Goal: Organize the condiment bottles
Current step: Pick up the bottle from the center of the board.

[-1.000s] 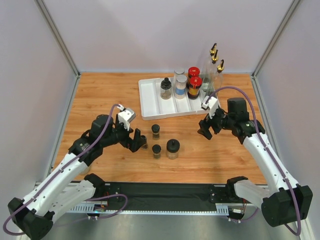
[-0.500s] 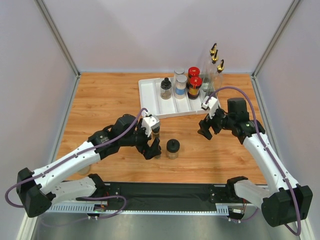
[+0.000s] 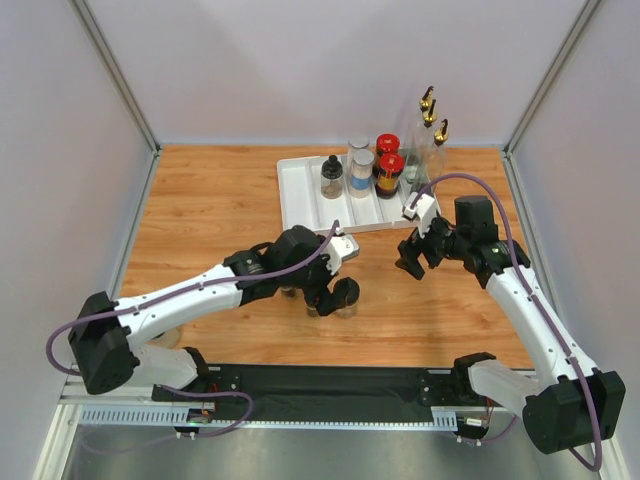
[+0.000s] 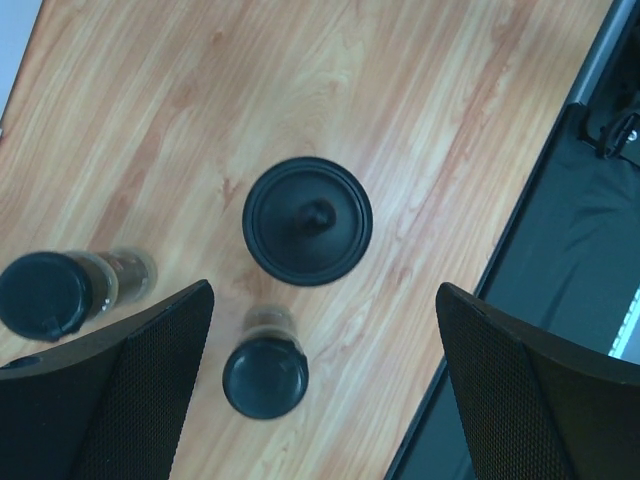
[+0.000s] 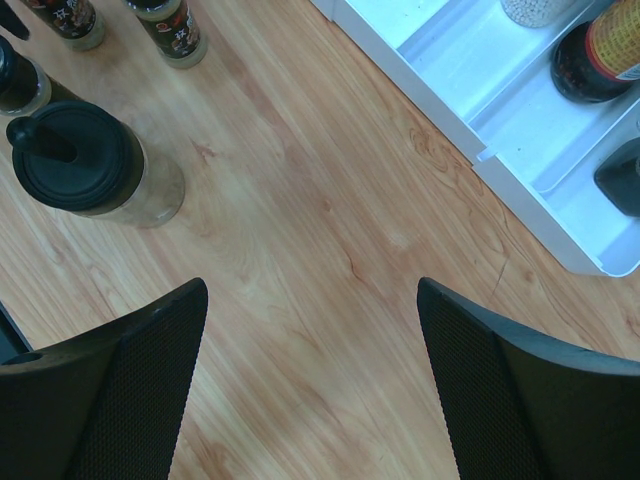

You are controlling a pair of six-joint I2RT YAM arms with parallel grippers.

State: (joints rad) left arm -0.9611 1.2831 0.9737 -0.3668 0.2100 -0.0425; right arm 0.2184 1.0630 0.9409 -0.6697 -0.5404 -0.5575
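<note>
A medium black-lidded jar (image 3: 346, 294) stands on the wooden table, also in the left wrist view (image 4: 307, 220) and the right wrist view (image 5: 80, 160). My left gripper (image 3: 326, 298) is open and hovers over the small black-lidded jars beside it. One small jar (image 4: 265, 372) lies between the fingers, nearer the left one; another (image 4: 45, 295) is outside to the left. My right gripper (image 3: 410, 262) is open and empty, to the right of the jars. In the white tray (image 3: 300, 200) stand a black-lidded jar (image 3: 332, 177), grey-lidded jars (image 3: 361, 165) and red-capped jars (image 3: 389, 165).
Tall gold-spouted bottles (image 3: 428, 135) stand at the tray's far right corner. The right wrist view shows the tray's near wall (image 5: 470, 150) and small jars (image 5: 172, 30) at its top left. A black mat (image 3: 330, 385) lines the near edge. Grey walls enclose the table.
My left arm has swung right from the left side of the table to above the small jars, next to the medium jar. The right arm has not moved.
</note>
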